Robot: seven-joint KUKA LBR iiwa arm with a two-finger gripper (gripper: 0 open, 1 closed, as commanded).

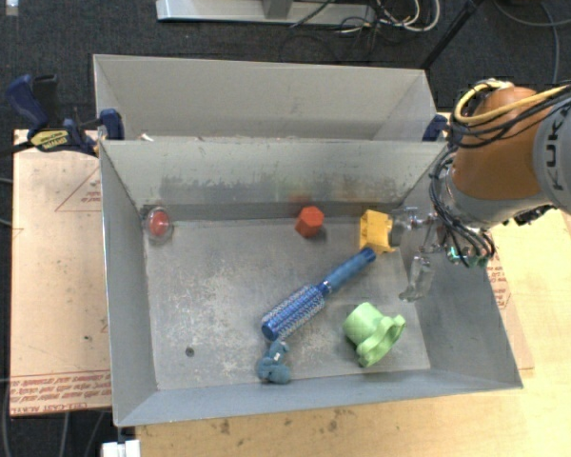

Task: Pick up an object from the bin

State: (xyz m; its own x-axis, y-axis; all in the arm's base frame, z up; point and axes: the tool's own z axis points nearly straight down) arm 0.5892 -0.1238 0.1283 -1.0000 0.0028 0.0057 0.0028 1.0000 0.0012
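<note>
My gripper [418,272] hangs at the bin's right side, just above the floor, with nothing visibly held. A yellow block [376,229] lies close to its upper left by the back wall. A blue hairbrush [316,295] lies slantwise to its left, handle end nearest the gripper. A light green rounded plastic thing [371,331] rests below and left of the gripper, a short gap away.
An orange-red block [310,221] sits at the middle of the back wall and a red ball [158,223] in the back left corner. A small blue-grey lump [275,365] lies by the front wall. The arm comes in over the right rim.
</note>
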